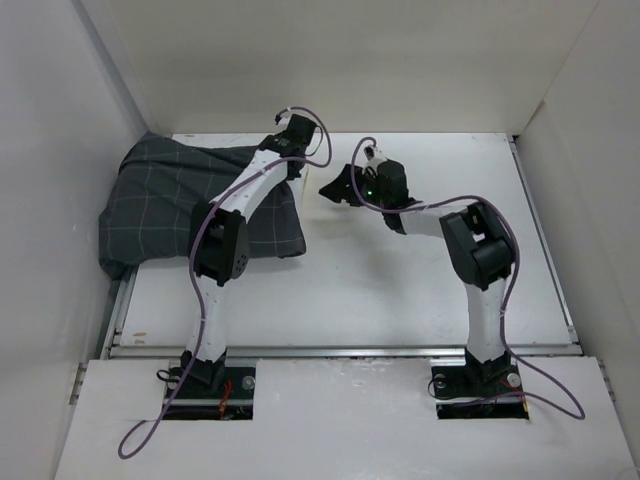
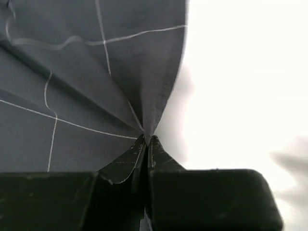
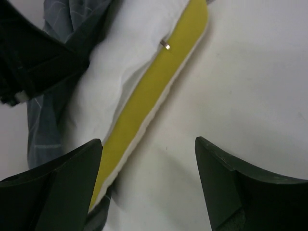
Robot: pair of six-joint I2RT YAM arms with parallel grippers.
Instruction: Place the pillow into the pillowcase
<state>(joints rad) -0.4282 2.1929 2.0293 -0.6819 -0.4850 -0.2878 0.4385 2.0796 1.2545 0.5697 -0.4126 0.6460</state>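
We see the left gripper (image 2: 147, 140), jaws pinching a fold of the pillowcase (image 1: 160, 205), which lies at the far-left corner of the table (image 1: 400, 290). The right gripper (image 3: 148, 144) hangs over the protruding yellow edge of the pillow (image 3: 144, 91), jaws spread.

Most of the pillow (image 3: 147, 94) out of sight inside the pillowcase (image 1: 150, 205).

High fixed view from behind, looking down, two close wrist views sharing the pillowcase (image 2: 72, 72) edge

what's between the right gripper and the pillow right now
Nothing. In the right wrist view, only bare white table separates the open right gripper from the pillow, whose yellow edge runs close alongside.
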